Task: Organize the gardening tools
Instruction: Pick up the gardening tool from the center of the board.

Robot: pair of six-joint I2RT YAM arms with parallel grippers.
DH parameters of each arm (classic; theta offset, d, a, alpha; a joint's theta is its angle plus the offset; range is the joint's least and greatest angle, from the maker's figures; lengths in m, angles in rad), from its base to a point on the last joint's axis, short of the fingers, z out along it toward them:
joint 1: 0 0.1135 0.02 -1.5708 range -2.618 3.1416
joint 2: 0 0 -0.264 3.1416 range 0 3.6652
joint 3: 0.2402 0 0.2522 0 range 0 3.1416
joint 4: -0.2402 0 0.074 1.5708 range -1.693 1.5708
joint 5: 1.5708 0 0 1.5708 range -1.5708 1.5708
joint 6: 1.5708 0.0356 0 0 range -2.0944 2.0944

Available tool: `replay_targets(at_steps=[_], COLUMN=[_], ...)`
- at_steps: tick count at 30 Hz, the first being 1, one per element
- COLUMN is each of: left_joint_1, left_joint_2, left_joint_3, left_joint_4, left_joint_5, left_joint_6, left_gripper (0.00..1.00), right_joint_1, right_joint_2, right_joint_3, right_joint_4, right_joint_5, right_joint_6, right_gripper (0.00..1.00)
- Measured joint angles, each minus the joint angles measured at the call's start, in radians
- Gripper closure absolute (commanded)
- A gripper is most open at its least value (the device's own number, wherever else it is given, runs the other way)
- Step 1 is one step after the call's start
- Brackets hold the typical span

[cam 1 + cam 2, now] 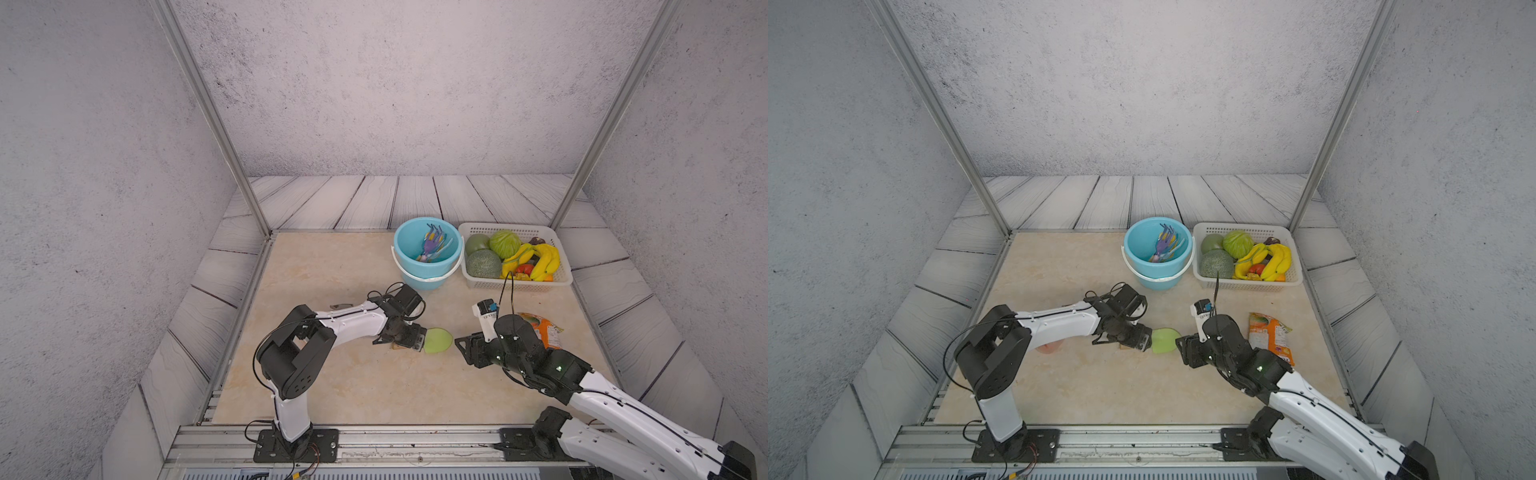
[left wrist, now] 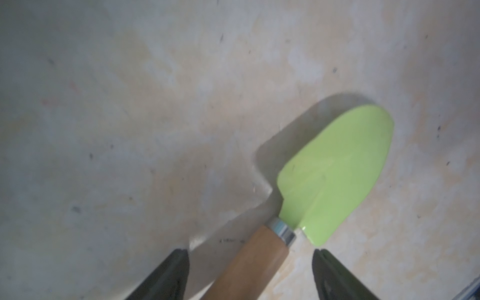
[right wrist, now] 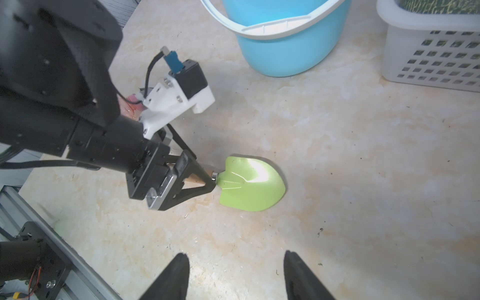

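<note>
L gripper (image 2: 250, 251) spread astride trowel (image 2: 337, 171) handle on desk (image 1: 332, 270); R gripper (image 3: 236, 254) spread, empty. Nearby: bucket (image 1: 409, 245), fruit basket (image 1: 515, 286), orange pouch (image 1: 549, 332).

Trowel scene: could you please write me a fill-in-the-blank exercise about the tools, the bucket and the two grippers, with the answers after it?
1. The trowel has a green blade and a ___ handle.
2. The left gripper is ___, with one finger on each side of that handle.
3. The bucket with the rakes in it is ___ in colour.
4. The right gripper holds ___.

Missing words: wooden; open; blue; nothing.
</note>
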Motion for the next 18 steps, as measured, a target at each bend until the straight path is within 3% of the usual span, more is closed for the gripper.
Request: replay_targets(at_steps=[6,18], left_joint_1=[-0.039,-0.167], left_joint_2=[-0.065,-0.085], left_joint_3=[-0.071,-0.086], left_joint_4=[0.002,-0.005], left_joint_5=[-0.018,-0.182], left_joint_6=[-0.021,-0.022], left_gripper=[0.31,0.47], right_joint_1=[0.0,0.0], right_joint_2=[0.038,0.059], right_joint_3=[0.0,-0.005], right_joint_4=[0.018,0.04], right_joint_5=[0.0,0.008], right_joint_6=[0.007,0.019], right_gripper=[0.37,0.37])
